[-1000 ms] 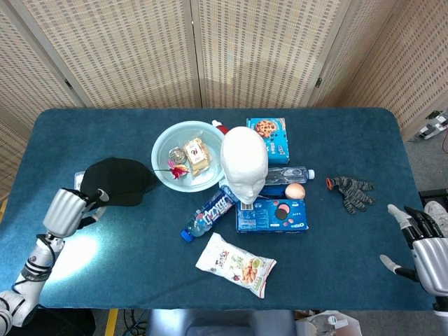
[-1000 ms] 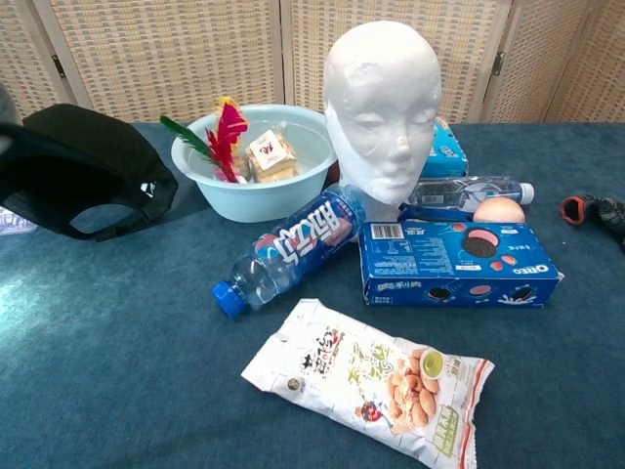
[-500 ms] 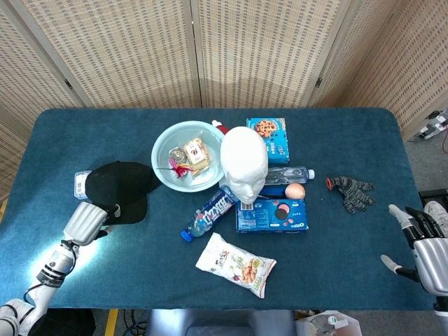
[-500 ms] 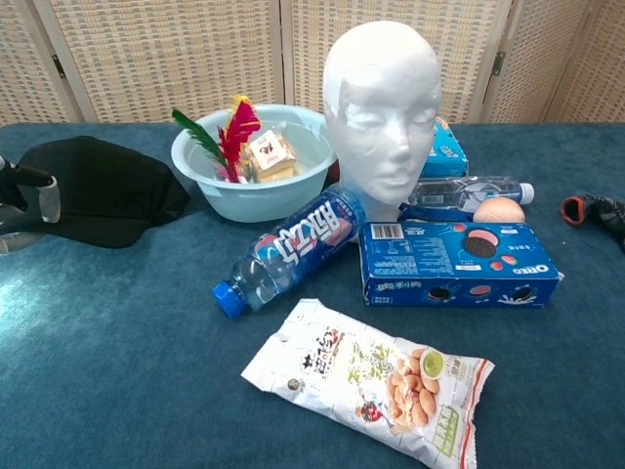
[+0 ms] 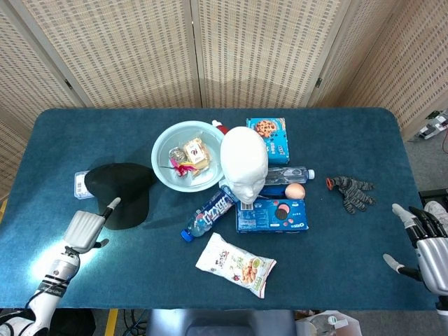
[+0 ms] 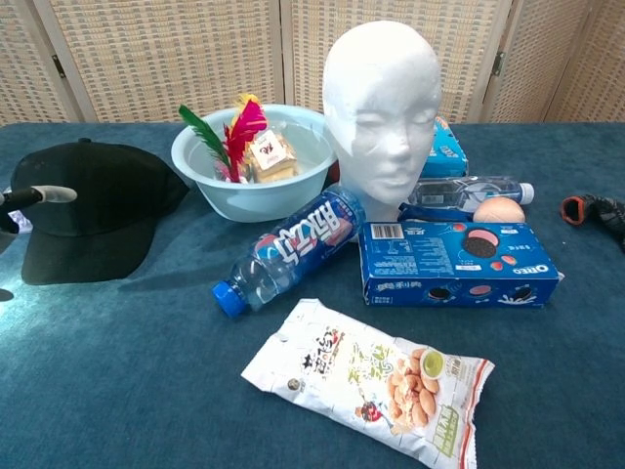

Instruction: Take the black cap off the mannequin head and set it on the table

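The black cap [image 5: 120, 190] lies flat on the blue table [image 5: 105, 133] at the left, brim toward the front; the chest view also shows the cap [image 6: 93, 210]. The white mannequin head [image 5: 244, 163] stands bare at the table's middle, and the head [image 6: 381, 106] faces forward in the chest view. My left hand [image 5: 85, 225] hovers just in front of the cap's brim, holding nothing, one fingertip [image 6: 54, 194] stretched over the cap. My right hand [image 5: 427, 243] hovers open at the table's front right edge, empty.
A pale bowl [image 5: 162, 150] with a snack and feathers sits beside the cap. A water bottle [image 5: 210, 211], an Oreo box [image 5: 271, 215], a snack bag [image 5: 235, 264], a cookie box [image 5: 269, 136], an egg [image 5: 295, 190] and a glove [image 5: 352, 191] lie around the head.
The cap came down from my left hand onto the table and was let go. My left hand then drew back toward the front edge. The right hand stayed still.
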Motion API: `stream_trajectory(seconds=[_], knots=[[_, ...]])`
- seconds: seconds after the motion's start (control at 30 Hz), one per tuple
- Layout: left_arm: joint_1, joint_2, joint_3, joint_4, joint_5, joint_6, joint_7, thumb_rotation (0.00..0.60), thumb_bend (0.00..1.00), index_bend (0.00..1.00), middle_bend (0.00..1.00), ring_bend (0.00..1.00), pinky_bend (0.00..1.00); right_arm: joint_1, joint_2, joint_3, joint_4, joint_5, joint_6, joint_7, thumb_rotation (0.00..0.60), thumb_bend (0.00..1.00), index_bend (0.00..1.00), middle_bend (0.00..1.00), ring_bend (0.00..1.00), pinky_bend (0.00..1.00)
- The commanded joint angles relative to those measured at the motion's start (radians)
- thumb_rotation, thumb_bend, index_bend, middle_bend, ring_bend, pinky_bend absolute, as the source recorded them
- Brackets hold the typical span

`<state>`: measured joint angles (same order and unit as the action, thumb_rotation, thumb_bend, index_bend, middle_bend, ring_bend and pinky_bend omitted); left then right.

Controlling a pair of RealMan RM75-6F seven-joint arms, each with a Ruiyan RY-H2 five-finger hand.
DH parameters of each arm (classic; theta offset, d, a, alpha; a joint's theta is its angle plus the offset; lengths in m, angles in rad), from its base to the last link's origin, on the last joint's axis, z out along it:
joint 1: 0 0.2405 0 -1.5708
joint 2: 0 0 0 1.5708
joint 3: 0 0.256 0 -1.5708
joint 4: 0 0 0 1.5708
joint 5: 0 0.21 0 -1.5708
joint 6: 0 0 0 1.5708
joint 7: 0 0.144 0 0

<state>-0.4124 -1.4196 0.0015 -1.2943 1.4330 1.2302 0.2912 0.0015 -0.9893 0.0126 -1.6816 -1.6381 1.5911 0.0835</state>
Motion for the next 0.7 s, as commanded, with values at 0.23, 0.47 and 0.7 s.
stream_trajectory(seconds=[0.23, 0.47, 0.7], knots=[[0.094, 0.08, -0.058, -0.151, -0.078, 0.109, -0.032, 0.6, 0.0, 0.0, 0.46, 0.55, 0.94, 0.002, -0.004, -0.001, 0.008, 0.009, -0.012, 0.005, 0.6, 0.13, 0.09, 0.21, 0.11, 0.16], [0.175, 0.132, -0.049, -0.215, -0.07, 0.198, -0.118, 0.6, 0.0, 0.0, 0.34, 0.4, 0.67, 0.007, -0.007, -0.002, 0.017, 0.019, -0.029, 0.014, 0.6, 0.13, 0.09, 0.21, 0.11, 0.16], [0.252, 0.179, -0.031, -0.284, -0.043, 0.294, -0.149, 0.6, 0.0, 0.0, 0.28, 0.34, 0.55, 0.028, -0.005, -0.009, 0.022, 0.014, -0.07, 0.024, 0.6, 0.13, 0.13, 0.21, 0.11, 0.16]])
